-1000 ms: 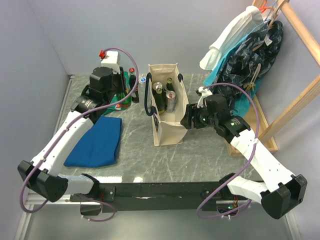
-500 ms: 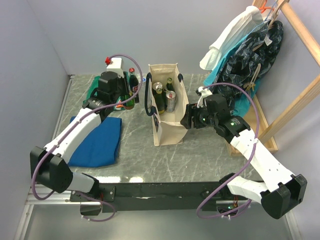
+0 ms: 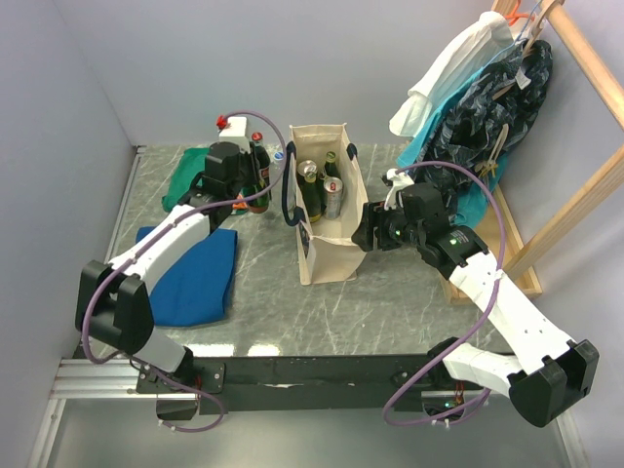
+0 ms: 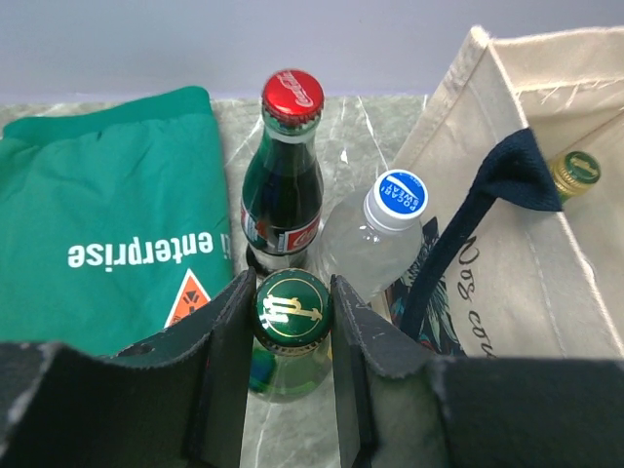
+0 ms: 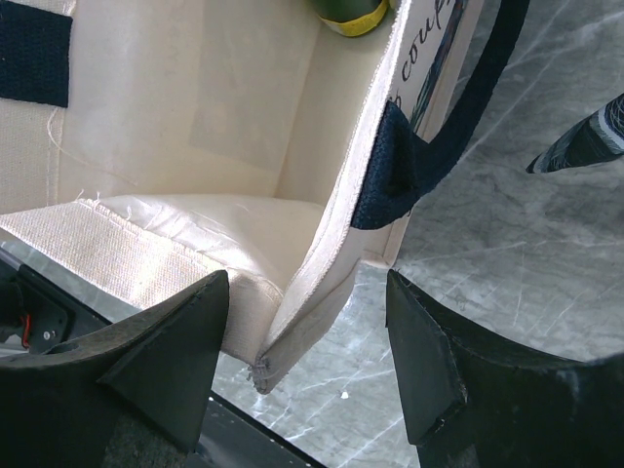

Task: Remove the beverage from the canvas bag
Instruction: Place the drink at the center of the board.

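Observation:
The cream canvas bag (image 3: 327, 255) with navy handles stands mid-table, and several bottles and cans (image 3: 320, 185) stand inside it. My left gripper (image 3: 250, 180) is just left of the bag, shut on the neck of a green-capped bottle (image 4: 292, 304) that is outside the bag. That bottle is beside a red-capped cola bottle (image 4: 283, 195) and a blue-capped water bottle (image 4: 401, 192). My right gripper (image 5: 304, 292) is open and straddles the bag's right wall (image 5: 331, 263). Its left finger (image 5: 175, 341) touches the cloth; the other stands apart.
A green printed cloth (image 3: 183, 177) lies at the back left. A folded blue cloth (image 3: 190, 278) lies under the left arm. Clothes (image 3: 478, 88) hang on a wooden rack (image 3: 575, 195) at the right edge. A gold-capped bottle (image 4: 575, 171) shows inside the bag.
My left arm has swung right toward the bag, and its elbow has drawn in. Its jaws have stayed on the green-capped bottle. The right arm and the bag have not moved.

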Robot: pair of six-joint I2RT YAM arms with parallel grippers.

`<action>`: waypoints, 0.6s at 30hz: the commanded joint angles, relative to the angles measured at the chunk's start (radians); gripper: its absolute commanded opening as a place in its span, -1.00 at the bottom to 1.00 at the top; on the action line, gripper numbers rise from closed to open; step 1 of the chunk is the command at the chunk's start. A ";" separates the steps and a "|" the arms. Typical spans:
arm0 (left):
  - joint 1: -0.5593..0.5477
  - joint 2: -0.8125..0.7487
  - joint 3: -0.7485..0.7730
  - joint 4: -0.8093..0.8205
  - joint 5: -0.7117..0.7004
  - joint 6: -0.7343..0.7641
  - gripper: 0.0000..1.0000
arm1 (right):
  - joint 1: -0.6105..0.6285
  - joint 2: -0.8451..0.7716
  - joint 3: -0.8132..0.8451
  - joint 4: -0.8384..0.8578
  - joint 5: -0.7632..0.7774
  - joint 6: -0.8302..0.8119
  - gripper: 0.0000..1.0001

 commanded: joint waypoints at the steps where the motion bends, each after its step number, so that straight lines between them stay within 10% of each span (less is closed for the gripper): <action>1: 0.006 0.000 0.032 0.233 0.016 -0.018 -0.98 | 0.005 -0.014 0.003 0.002 0.017 -0.021 0.43; 18: 0.006 0.088 -0.080 0.429 -0.051 -0.009 -0.98 | 0.005 0.003 0.003 -0.001 0.031 -0.044 0.43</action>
